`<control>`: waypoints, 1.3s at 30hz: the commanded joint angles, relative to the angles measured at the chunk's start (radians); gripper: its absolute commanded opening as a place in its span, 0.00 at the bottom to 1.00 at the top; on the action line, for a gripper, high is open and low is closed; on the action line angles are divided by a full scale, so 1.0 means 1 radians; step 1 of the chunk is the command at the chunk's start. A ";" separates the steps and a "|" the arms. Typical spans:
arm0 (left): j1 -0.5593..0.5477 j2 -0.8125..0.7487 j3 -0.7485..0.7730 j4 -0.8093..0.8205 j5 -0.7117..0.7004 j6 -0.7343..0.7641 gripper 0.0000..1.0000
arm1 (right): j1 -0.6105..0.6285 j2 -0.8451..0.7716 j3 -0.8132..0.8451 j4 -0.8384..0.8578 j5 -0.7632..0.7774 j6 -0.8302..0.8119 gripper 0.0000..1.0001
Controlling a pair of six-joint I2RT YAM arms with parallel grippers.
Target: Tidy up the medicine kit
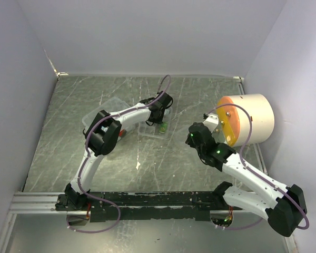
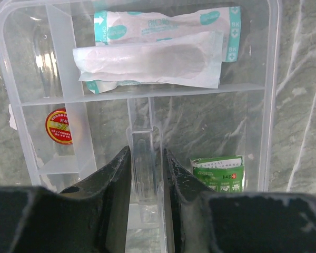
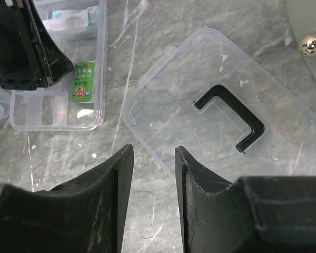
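Left wrist view: the left gripper (image 2: 146,154) is clamped on the upright centre rib of the divided tray (image 2: 271,105), one finger on each side of it. White bandage packets (image 2: 158,52) lie in the tray's far compartment, and a green sachet (image 2: 218,173) in its near right one. Right wrist view: the clear lid (image 3: 168,121) with its black handle (image 3: 241,109) lies flat just beside the tray. The right gripper (image 3: 154,153), slightly parted and holding nothing, hovers at the lid's near edge.
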 commanded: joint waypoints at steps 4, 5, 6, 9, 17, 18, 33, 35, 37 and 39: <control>-0.003 -0.084 0.055 0.013 0.096 0.123 0.32 | -0.001 -0.014 -0.001 -0.005 0.035 0.035 0.37; -0.003 -0.094 0.064 0.014 0.121 0.133 0.32 | 0.000 -0.012 0.000 -0.005 0.034 0.037 0.37; -0.003 -0.103 0.068 0.018 0.141 0.147 0.32 | -0.001 -0.012 -0.001 -0.004 0.033 0.040 0.37; -0.004 -0.135 0.057 0.052 0.182 0.196 0.31 | -0.001 -0.020 -0.003 -0.006 0.037 0.051 0.37; -0.004 -0.171 0.148 -0.002 0.217 0.253 0.29 | -0.001 -0.054 -0.007 -0.020 0.047 0.064 0.37; -0.003 -0.191 0.145 0.007 0.226 0.267 0.29 | -0.001 -0.055 -0.006 -0.023 0.047 0.064 0.37; 0.040 -0.386 0.126 -0.111 0.262 0.552 0.24 | -0.001 -0.087 -0.030 -0.022 0.033 0.072 0.37; 0.069 -0.423 0.095 -0.137 0.282 0.582 0.24 | -0.001 -0.098 -0.039 -0.017 0.031 0.076 0.37; 0.106 -0.461 0.053 -0.171 0.315 0.598 0.24 | -0.001 -0.106 -0.049 -0.012 0.028 0.080 0.37; 0.158 -0.502 0.010 -0.198 0.374 0.596 0.23 | -0.001 -0.108 -0.056 -0.007 0.024 0.078 0.37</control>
